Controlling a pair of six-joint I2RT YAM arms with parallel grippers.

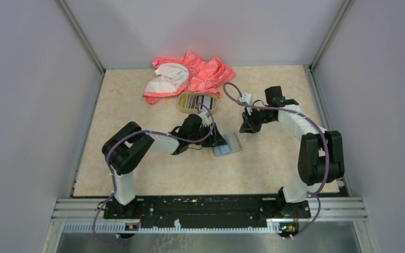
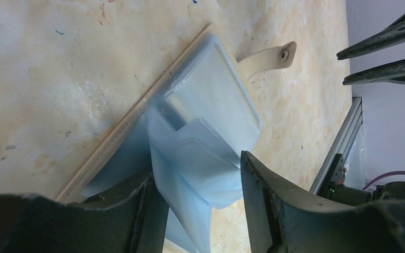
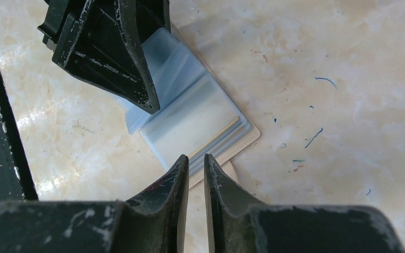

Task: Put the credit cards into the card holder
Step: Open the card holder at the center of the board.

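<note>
Several credit cards (image 1: 199, 100) are lying edge-on in the tan tray (image 1: 180, 103) at 11 o'clock from the card holder (image 1: 231, 143), which is lying open on the counter (image 1: 153, 168), so most of the job is looking undone. The left gripper (image 2: 196, 167) is hovering over the holder, fingers spread wide astride a clear blue sleeve, while the right gripper (image 3: 195, 158), at the holder's 2 o'clock, is showing fingers barely parted with nothing visibly between them. Whether any card is already sitting inside cannot be told.

Pale lavender walls (image 1: 31, 105) enclose a beige marbled tabletop (image 1: 153, 168); aluminium posts (image 1: 82, 37) frame corners.
</note>
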